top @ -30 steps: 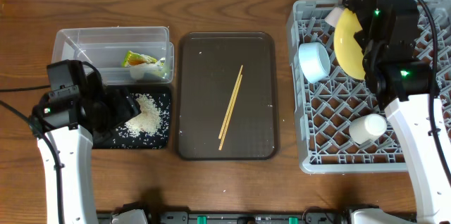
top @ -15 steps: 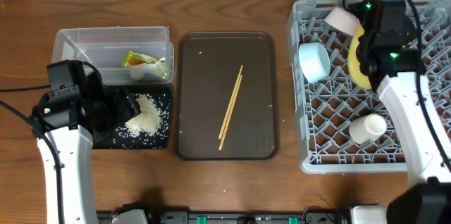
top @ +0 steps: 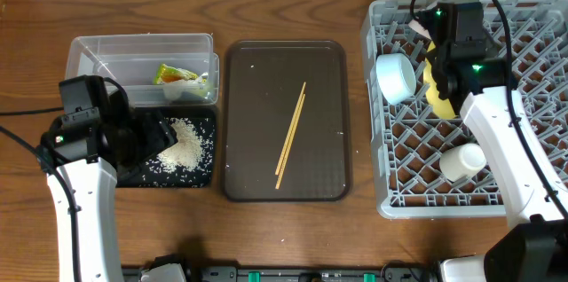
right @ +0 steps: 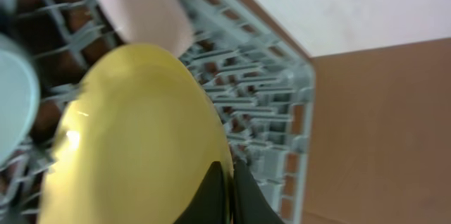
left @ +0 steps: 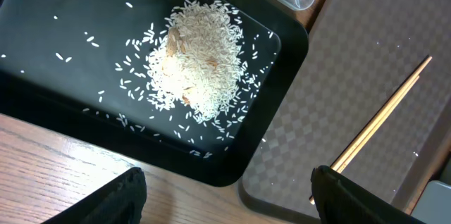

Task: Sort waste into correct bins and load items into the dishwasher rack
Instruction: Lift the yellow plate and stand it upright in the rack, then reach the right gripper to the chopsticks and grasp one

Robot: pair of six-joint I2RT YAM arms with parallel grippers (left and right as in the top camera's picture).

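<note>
**A:** Tell me what you have, the biggest thing first.

**B:** The grey rack (top: 417, 171) is directly below my right gripper (right: 229, 175). Next is the brown tray (top: 257, 140), which lies just beside my left gripper (left: 229, 199), on the side toward the rack. The clear tub (top: 133, 51) is ahead of that gripper, beyond the black tray (left: 56, 76), and the near edge of the black tray is under its fingers (left: 120, 196).

**A:** How do the grippers stand?

**B:** The left one hangs with its fingers spread wide and nothing between them. The right one pinches the rim of the yellow plate (right: 134, 132). The plate stands almost on its edge inside the rack. Whether it touches the grid, I cannot tell.

**A:** And the smaller things?

**B:** The blue bowl (top: 396, 78) sits in the rack just beside the plate, on the brown tray's side. The white bowl (right: 137, 5) is ahead of the right gripper, past the top of the plate. The cup (top: 463, 161) is behind that gripper, near my forearm. The chopsticks (top: 291, 136) lie side by side on the brown tray. The rice (left: 197, 62) is a heap in the black tray, just beside the left fingers. The wrapper (top: 175, 74) and the scrap (top: 177, 92) are in the clear tub.
</note>
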